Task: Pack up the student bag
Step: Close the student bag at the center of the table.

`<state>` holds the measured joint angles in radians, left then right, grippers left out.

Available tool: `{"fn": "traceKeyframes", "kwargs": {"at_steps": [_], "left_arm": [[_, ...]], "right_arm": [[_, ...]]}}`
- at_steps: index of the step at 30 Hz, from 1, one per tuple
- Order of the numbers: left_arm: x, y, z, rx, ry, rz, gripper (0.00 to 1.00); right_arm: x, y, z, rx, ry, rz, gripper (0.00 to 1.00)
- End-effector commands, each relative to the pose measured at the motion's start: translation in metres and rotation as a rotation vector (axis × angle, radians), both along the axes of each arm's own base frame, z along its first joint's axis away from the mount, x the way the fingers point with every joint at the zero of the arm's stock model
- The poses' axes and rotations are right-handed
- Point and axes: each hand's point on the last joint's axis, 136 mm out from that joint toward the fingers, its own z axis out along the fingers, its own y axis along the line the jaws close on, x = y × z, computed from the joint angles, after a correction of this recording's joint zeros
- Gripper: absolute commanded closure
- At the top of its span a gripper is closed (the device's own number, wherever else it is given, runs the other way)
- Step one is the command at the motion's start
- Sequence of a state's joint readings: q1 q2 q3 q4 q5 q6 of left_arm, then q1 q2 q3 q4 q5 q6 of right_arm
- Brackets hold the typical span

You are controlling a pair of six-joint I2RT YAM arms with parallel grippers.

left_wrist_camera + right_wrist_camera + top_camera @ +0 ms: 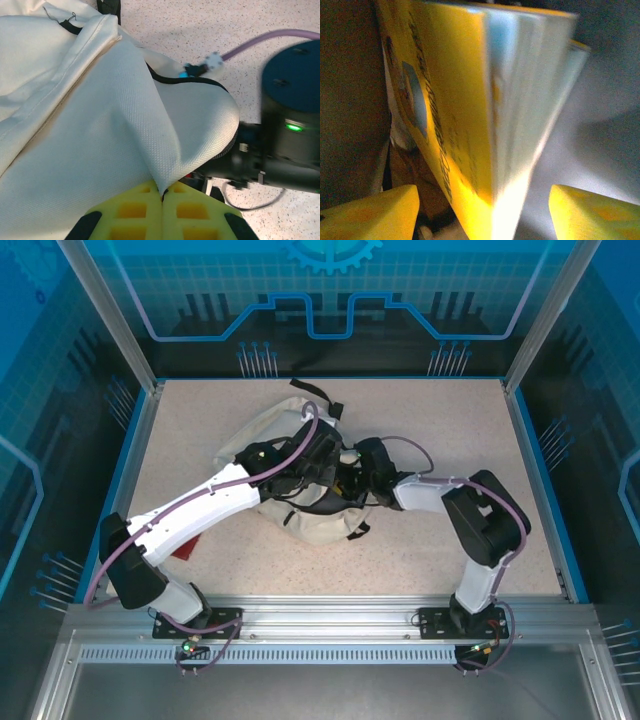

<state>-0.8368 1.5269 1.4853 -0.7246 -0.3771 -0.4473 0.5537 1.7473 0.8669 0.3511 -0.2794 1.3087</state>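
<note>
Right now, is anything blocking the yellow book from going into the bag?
Nothing visible. The yellow book sits inside the student bag, between the jaws of the open right gripper. The left gripper pinches its fabric.

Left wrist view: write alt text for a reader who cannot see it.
Yellow fingers pinch a fold of the cream student bag. The right arm's black wrist sits to its right, over the speckled table.

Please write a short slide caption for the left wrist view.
Left gripper shut on a fold of the cream student bag.
</note>
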Motion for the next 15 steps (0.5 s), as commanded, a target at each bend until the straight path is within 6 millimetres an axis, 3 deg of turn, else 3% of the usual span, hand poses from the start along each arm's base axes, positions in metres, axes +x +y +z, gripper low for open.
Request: {"fn": "traceKeyframes", "kwargs": {"at_steps": [1, 5, 9, 10, 12, 15], "left_arm": [[0.0, -0.011, 0.001, -0.084, 0.017, -0.012, 1.0], [-0.001, -0.013, -0.008, -0.117, 0.06, -0.015, 1.0], [-0.005, -0.016, -0.017, -0.165, 0.109, -0.033, 0.9], [-0.008, -0.018, -0.019, -0.178, 0.124, -0.051, 0.85], [-0.012, -0.02, -0.022, -0.2, 0.155, -0.062, 0.65], [-0.011, -0.006, -0.028, -0.226, 0.184, 0.008, 0.4]], "right_arm": [[-0.017, -0.024, 0.003, -0.001, 0.013, -0.008, 0.29], [-0.045, -0.055, -0.003, -0.082, 0.048, -0.023, 0.29], [-0.07, -0.098, -0.012, -0.224, 0.098, -0.08, 0.3], [-0.077, -0.112, -0.014, -0.267, 0.112, -0.104, 0.3], [-0.087, -0.139, -0.013, -0.366, 0.13, -0.158, 0.29], [-0.099, -0.175, 0.0, -0.501, 0.121, -0.224, 0.27]]}}
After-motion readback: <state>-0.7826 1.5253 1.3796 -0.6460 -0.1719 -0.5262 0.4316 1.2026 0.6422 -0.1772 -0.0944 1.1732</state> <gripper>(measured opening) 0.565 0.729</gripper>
